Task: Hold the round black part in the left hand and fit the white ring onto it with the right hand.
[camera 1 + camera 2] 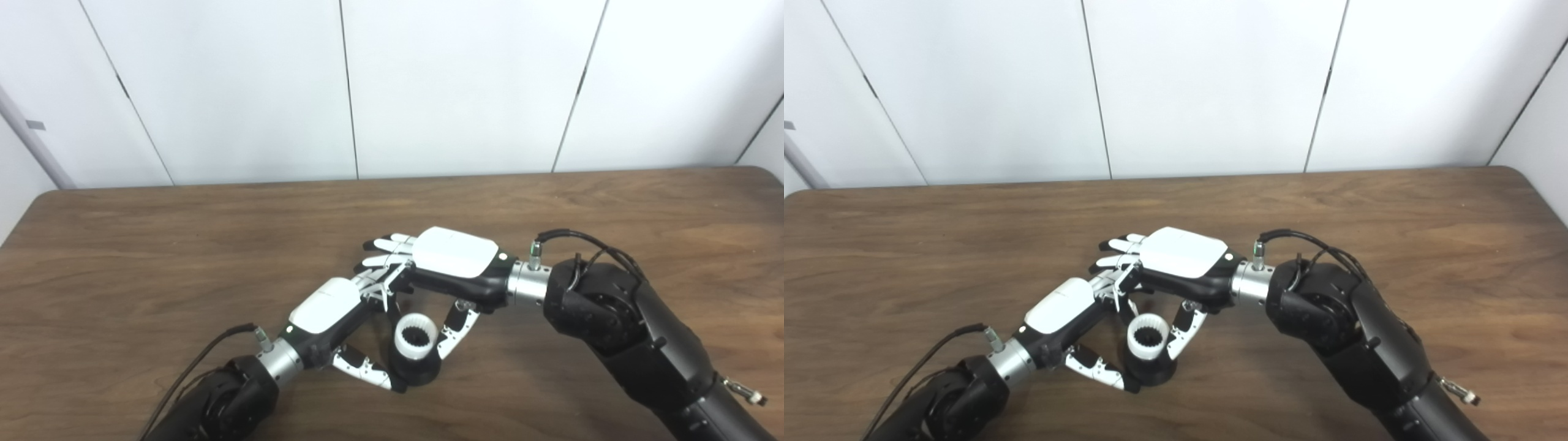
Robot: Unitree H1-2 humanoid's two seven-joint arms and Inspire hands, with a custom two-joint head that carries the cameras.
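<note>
The round black part [418,371] stands on the table near the front middle. The white toothed ring [416,337] sits upright on top of it. My left hand [327,309] is shut on the black part, with its thumb [366,370] against the base and its fingers behind it. My right hand [453,257] is at the ring. Its fingers [387,245] stretch out flat over my left hand's fingers, and its thumb [456,331] rests against the ring's right side. The ring and the black part are in view between both hands. The ring also shows in the right eye view [1147,335].
The brown wooden table [184,257] runs wide to both sides and ends at a white panelled wall [465,86] behind. My right forearm [637,343] lies over the table's front right, and my left forearm [214,404] over its front left.
</note>
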